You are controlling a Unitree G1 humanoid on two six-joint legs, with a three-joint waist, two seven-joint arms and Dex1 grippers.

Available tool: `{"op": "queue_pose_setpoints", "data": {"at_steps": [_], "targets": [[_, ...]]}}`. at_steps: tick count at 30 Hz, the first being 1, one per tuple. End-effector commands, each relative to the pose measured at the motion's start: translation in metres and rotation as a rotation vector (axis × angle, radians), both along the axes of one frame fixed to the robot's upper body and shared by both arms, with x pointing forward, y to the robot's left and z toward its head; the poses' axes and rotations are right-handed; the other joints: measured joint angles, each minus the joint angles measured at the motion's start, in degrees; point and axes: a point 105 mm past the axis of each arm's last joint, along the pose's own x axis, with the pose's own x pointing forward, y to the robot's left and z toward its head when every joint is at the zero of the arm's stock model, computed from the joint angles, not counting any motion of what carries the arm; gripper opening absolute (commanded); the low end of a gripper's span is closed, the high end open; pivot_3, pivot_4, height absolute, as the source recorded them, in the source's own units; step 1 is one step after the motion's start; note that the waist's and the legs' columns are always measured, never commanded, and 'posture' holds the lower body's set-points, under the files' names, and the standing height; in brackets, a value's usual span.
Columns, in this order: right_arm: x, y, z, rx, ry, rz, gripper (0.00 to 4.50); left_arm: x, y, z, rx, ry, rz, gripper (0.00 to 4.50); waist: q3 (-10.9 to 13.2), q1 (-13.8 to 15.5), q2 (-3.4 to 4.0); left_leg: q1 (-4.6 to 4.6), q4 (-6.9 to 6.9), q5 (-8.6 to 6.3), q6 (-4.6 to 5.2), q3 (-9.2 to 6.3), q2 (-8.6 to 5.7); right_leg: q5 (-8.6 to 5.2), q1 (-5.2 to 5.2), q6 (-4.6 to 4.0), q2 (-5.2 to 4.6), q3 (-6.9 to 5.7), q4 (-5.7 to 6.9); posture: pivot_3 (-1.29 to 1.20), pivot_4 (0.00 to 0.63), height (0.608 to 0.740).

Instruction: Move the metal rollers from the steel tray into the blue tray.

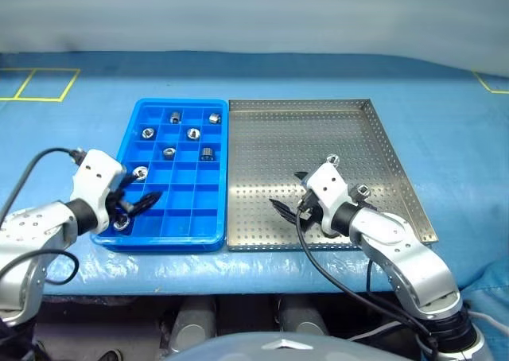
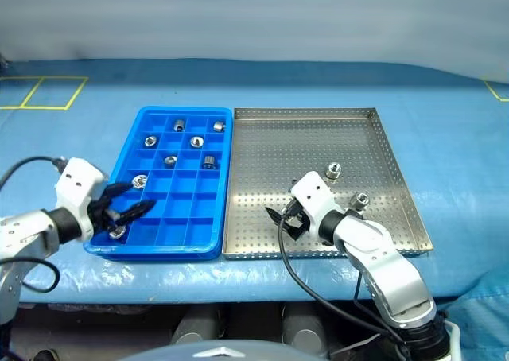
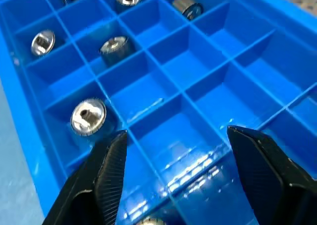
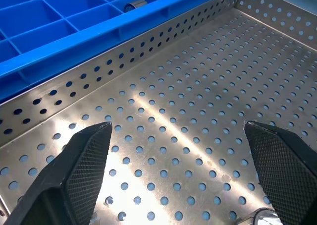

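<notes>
I get bright, even overhead light; glare streaks the steel tray (image 4: 163, 131) between my right end effector (image 4: 188, 170) fingers, whose near tips blur slightly

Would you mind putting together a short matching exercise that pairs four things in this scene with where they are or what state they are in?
Things:
1. left gripper
2. right gripper
3. blue tray
4. steel tray

Descriptions:
A. holds two loose rollers near the right gripper
B. open and empty over perforated metal
C. open over square compartments
D. has rollers sitting in separate compartments

Pairs: 1-C, 2-B, 3-D, 4-A
</notes>
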Motion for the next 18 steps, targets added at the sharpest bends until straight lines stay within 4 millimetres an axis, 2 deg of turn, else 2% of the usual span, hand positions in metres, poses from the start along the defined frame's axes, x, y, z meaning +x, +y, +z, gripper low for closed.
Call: {"op": "queue_pose_setpoints", "data": {"at_steps": [1, 3, 8, 14, 18], "targets": [[0.001, -0.003, 0.012, 0.005, -0.063, -0.026, 4.5, 0.013, -0.028, 0.016, -0.108, -0.09, -0.103, 3.53, -0.02, -0.02, 0.02, 0.0, 0.02, 0.0, 0.0, 0.01, -0.02, 0.01, 0.01, 0.02, -0.01, 0.01, 0.01, -0.02, 0.15, 0.74], [0.001, -0.005, 0.011, -0.005, -0.064, -0.041, 4.5, 0.023, -0.05, 0.008, -0.096, -0.114, -0.171, 3.53, -0.03, -0.28, 0.03, 0.02, 0.05, 0.0, 0.0, 0.02, -0.03, 0.02, 0.05, 0.04, -0.01, 0.03, -0.01, -0.04, 0.15, 0.74], [-0.004, -0.018, 0.009, -0.034, -0.054, -0.096, 4.5, 0.036, -0.131, -0.009, -0.142, -0.094, -0.482, 3.53, -0.04, -0.72, 0.0, -0.03, 0.13, 0.01, 0.0, 0.04, -0.1, 0.12, 0.08, -0.06, -0.02, 0.1, -0.06, -0.11, 0.15, 0.74], [-0.012, -0.037, 0.012, -0.055, -0.062, -0.184, 4.5, 0.056, -0.184, -0.034, -0.035, -0.08, -0.675, 3.53, -0.06, -3.37, 0.03, -0.02, 0.08, 0.0, 0.02, 0.04, -0.1, 0.17, 0.06, -0.01, 0.02, 0.13, -0.05, -0.19, 0.15, 0.74], [-0.015, -0.043, 0.013, -0.064, -0.07, -0.218, 4.5, 0.065, -0.206, -0.048, 0.005, -0.069, -0.728, 3.53, -0.07, -5.39, 0.05, -0.02, 0.09, -0.01, 0.03, 0.06, -0.09, 0.07, 0.06, 0.21, 0.04, 0.18, -0.05, -0.23, 0.15, 0.74]]}}
